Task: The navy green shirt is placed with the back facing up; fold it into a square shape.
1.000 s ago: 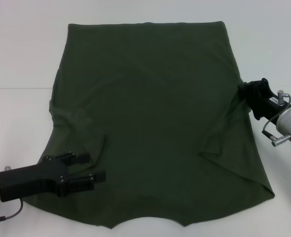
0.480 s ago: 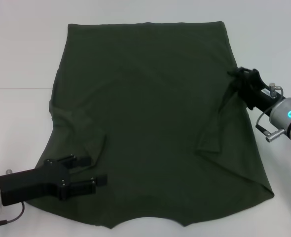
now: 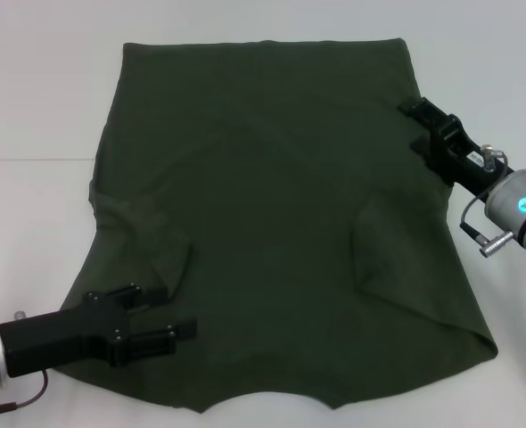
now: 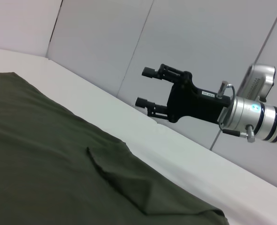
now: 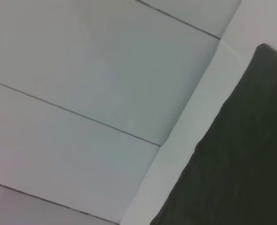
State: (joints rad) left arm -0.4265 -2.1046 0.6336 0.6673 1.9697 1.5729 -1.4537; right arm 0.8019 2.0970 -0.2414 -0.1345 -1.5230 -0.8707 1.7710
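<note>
Biggest thing first: the white table (image 3: 31,107), plain matte top with a faint seam line running across it on the robot's left. Behind it the wrist views show pale grey wall panels (image 5: 82,70) with thin dark joints between them, nothing else in the room to speak of.

Spread over most of the table is the navy green shirt (image 3: 263,196), lying flat, straight hem at the far side and the curved neckline at the near edge. Both sleeves look folded in over the body: one flap wrinkled up on the left side, another creased flap on the right (image 4: 129,183). No print or tag I can see on the fabric.

The right gripper (image 3: 421,127) hangs over the shirt's right edge, raised clear of the cloth in the left wrist view (image 4: 145,86), fingers spread apart with nothing between them. There's a small white label on its black body but the writing is too tiny to read. A glowing teal ring sits on the silver wrist.

The left gripper (image 3: 176,312) is down low over the shirt's near-left corner, fingers parted, nothing visibly pinched.
</note>
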